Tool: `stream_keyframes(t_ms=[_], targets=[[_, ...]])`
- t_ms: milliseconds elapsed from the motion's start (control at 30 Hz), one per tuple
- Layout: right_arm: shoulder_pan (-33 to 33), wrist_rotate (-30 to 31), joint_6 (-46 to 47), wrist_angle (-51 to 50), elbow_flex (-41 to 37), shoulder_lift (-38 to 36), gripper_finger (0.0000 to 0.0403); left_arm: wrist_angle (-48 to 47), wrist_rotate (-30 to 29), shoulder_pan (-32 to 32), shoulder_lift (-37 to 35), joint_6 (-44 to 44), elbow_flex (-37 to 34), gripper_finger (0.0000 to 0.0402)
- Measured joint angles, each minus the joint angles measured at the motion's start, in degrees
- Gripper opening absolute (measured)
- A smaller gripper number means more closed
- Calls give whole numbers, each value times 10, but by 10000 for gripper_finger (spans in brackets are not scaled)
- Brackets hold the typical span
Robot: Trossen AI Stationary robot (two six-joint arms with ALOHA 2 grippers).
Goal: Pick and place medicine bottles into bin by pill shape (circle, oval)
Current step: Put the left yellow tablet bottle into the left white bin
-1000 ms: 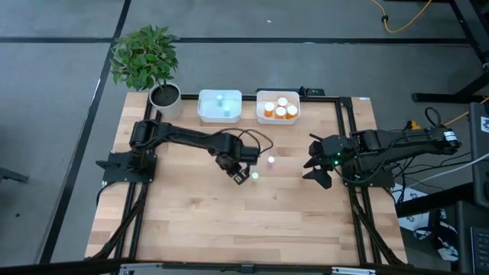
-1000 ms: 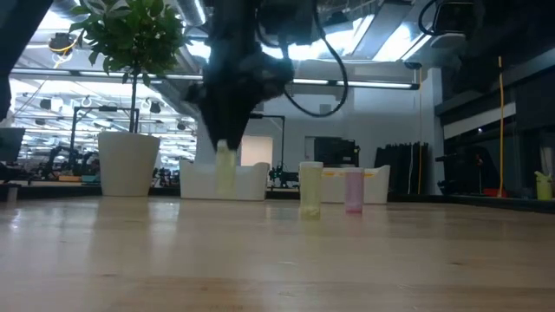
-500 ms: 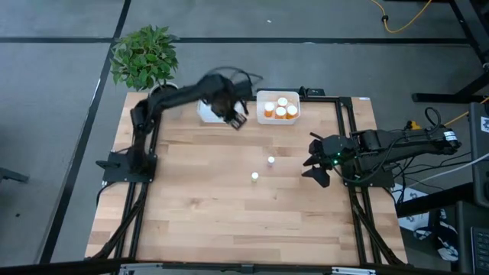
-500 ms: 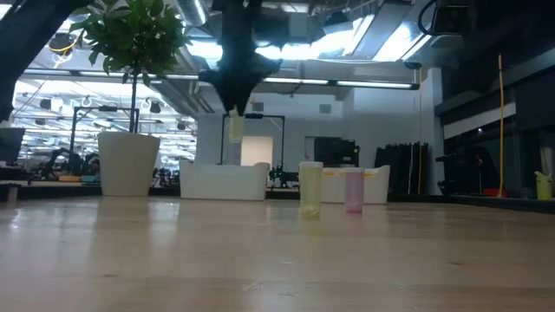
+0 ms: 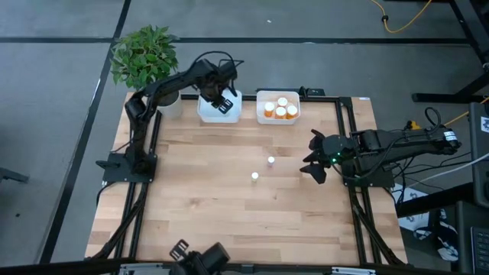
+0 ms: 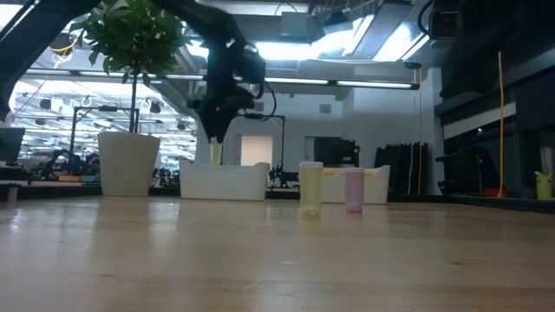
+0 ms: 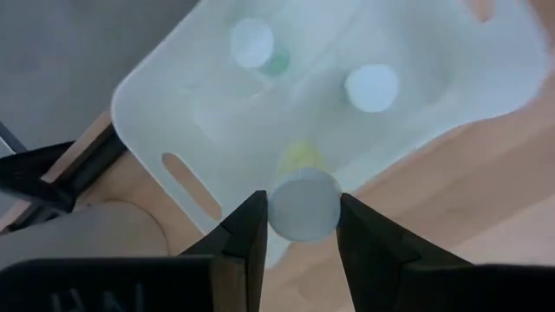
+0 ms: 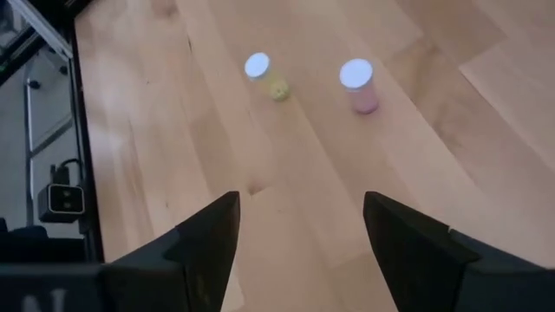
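My left gripper [image 5: 222, 100] is over the left white bin [image 5: 208, 114] at the table's far edge, shut on a small pale yellow bottle [image 6: 215, 153] with a white cap [image 7: 302, 204]. Two small white-capped bottles [image 7: 251, 42] [image 7: 373, 87] stand in that bin. A yellow-green bottle [image 6: 310, 189] [image 5: 254, 176] and a pink bottle [image 6: 354, 191] [image 5: 270, 160] stand upright on the table's middle. My right gripper [image 5: 315, 161] is open and empty to their right; both show in the right wrist view [image 8: 260, 69] [image 8: 357, 82]. My left gripper pinches the pale yellow bottle between its two fingers [image 7: 247, 230], at the cap's sides [image 7: 279, 217]. The fingers come from above, pointing down. The bottle hangs upright below them, its lower end [image 6: 215, 161] about level with the bin's rim.
The right white bin [image 5: 263, 98] holds several orange bottles [image 5: 281, 109]. A white plant pot [image 5: 164, 97] with a green plant [image 5: 144, 57] stands at the far left corner, next to the left bin. Bare wood lies near the table's front.
My left gripper has lifted the pale yellow bottle from the table's middle, carried it up and toward the far edge, and come down over the left white bin. The bottle has stayed upright in the hold. The two other bottles have stayed in place.
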Motion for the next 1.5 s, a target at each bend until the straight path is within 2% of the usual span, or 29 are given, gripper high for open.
stream_keyframes(t_ms=[433,933,1167,1500], targets=[[0,0,78,0,0,0,247,90,17,42,0,53,-85,109],[0,1,91,0,0,0,247,93,17,52,0,115,-87,109],[0,34,92,0,0,0,247,103,13,54,1,97,-87,109],[0,40,92,2,0,0,247,115,13,55,24,113,-87,109]])
